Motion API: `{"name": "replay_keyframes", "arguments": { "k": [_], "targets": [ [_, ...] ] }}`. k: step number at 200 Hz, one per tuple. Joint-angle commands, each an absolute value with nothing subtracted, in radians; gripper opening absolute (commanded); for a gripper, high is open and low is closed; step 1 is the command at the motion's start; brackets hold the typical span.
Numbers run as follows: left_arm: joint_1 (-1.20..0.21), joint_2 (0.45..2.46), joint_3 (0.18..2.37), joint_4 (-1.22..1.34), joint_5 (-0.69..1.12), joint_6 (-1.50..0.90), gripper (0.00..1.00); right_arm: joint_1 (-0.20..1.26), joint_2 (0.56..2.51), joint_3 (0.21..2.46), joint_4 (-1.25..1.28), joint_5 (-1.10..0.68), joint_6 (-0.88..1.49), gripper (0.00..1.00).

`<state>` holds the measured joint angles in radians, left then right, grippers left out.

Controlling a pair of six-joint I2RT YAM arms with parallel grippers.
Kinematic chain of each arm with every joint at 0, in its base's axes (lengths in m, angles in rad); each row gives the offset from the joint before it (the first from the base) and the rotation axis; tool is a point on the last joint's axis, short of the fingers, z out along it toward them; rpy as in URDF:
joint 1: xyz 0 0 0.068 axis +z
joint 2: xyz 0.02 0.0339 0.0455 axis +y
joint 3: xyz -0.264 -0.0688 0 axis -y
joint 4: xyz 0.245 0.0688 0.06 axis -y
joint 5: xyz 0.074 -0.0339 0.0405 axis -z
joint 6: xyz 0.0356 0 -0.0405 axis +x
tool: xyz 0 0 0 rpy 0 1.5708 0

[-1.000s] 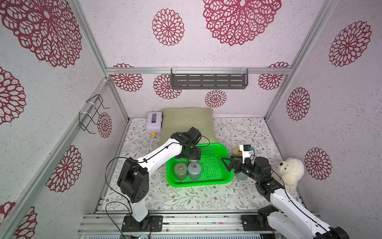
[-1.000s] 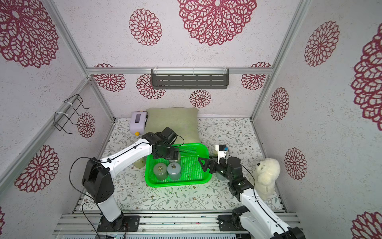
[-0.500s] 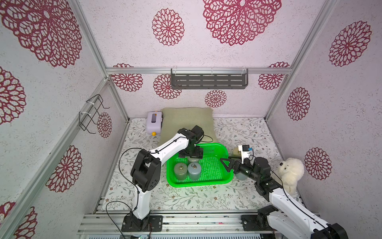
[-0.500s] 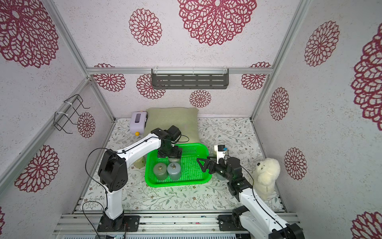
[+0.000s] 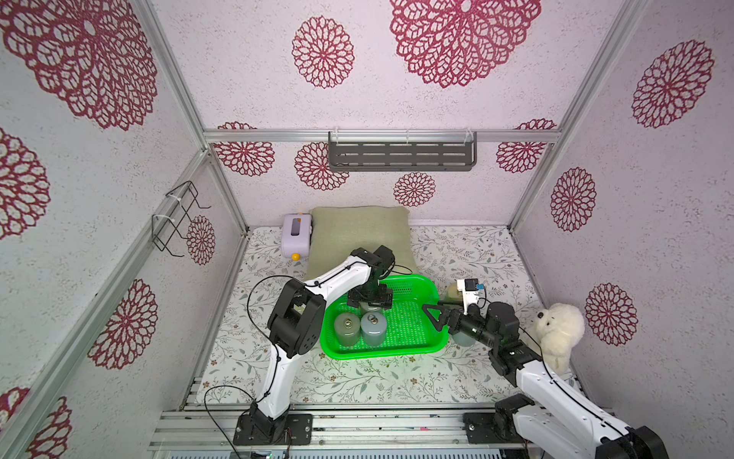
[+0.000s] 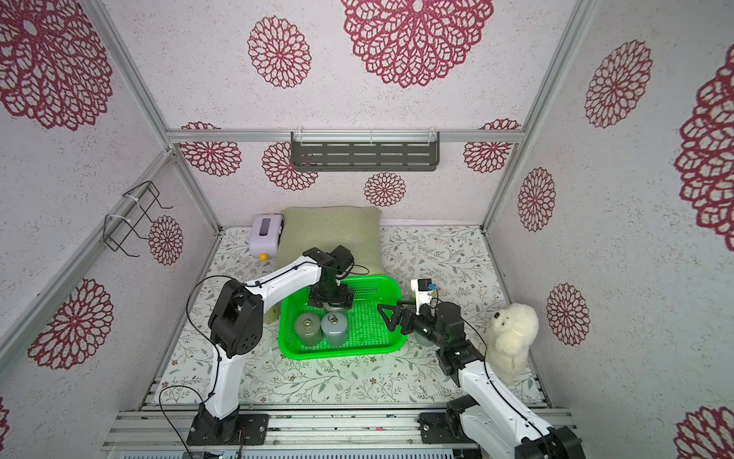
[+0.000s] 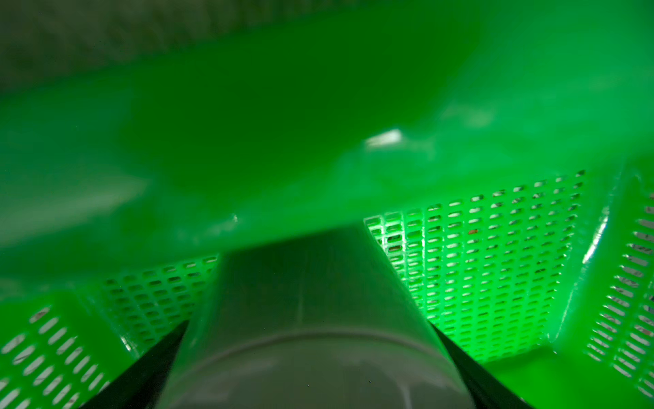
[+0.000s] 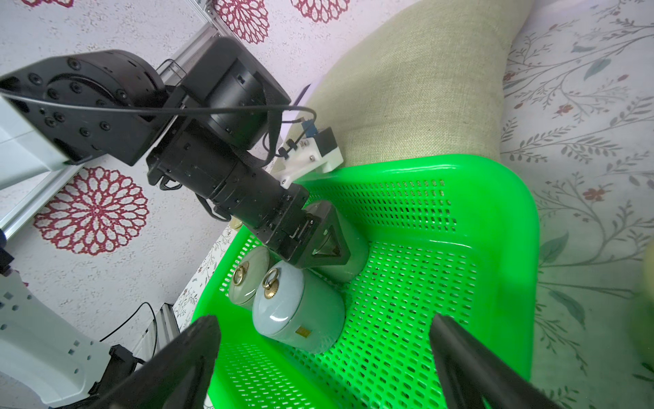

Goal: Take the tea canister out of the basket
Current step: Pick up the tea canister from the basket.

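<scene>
The bright green basket (image 5: 421, 349) (image 6: 337, 353) lies mid-table with three tea canisters standing in it. My left gripper (image 5: 370, 304) (image 6: 333, 304) points down over the rear canister (image 8: 354, 248), and its black fingers (image 8: 327, 240) stand open on both sides. In the left wrist view that grey canister (image 7: 311, 301) fills the gap of the gripper (image 7: 311, 329), still standing on the basket floor (image 7: 495, 248). A green-grey canister (image 5: 346, 328) and a blue-grey one (image 5: 373, 326) stand side by side at the front left. My right gripper (image 5: 431, 318) (image 8: 325, 320) hangs open over the basket's right rim, holding nothing.
A beige pillow (image 5: 357, 234) lies behind the basket with a lilac box (image 5: 296, 236) to its left. Right of the basket, two more jars (image 5: 462, 339) (image 5: 452, 292) stand under my right arm, beside a white plush dog (image 5: 558, 334). A grey shelf (image 5: 401, 153) hangs on the back wall.
My left gripper has come down around the rear canister. The right arm has stayed nearly still.
</scene>
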<state>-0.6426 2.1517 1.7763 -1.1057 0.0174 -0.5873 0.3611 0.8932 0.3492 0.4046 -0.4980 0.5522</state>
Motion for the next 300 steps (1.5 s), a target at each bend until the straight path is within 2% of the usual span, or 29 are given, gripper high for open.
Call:
{"name": "replay_keyframes", "arguments": {
  "k": [1, 62, 80, 94, 170, 239, 300],
  "targets": [
    [-0.634, 2.169, 1.797, -1.117, 0.016, -0.572, 0.98, 0.366, 0.897, 0.351, 0.448, -0.502, 0.564, 0.99],
    [-0.627, 2.194, 1.794, -1.114, 0.012, -0.568, 0.99, 0.366, 0.903, 0.350, 0.451, -0.500, 0.564, 0.99],
    [-0.625, 2.196, 1.795, -1.109, 0.015, -0.565, 0.94, 0.367, 0.907, 0.350, 0.451, -0.500, 0.565, 0.99],
    [-0.625, 2.197, 1.796, -1.106, 0.023, -0.564, 0.85, 0.367, 0.908, 0.351, 0.450, -0.500, 0.565, 0.99],
    [-0.627, 2.091, 1.836, -1.134, 0.029, -0.584, 0.76, 0.380, 0.921, 0.346, 0.477, -0.513, 0.567, 0.99],
    [-0.627, 1.974, 1.878, -1.195, -0.037, -0.590, 0.76, 0.464, 0.956, 0.361, 0.508, -0.522, 0.537, 0.99],
    [-0.614, 1.755, 1.798, -1.216, -0.124, -0.609, 0.76, 0.563, 1.000, 0.383, 0.519, -0.508, 0.495, 0.99]
  ]
}}
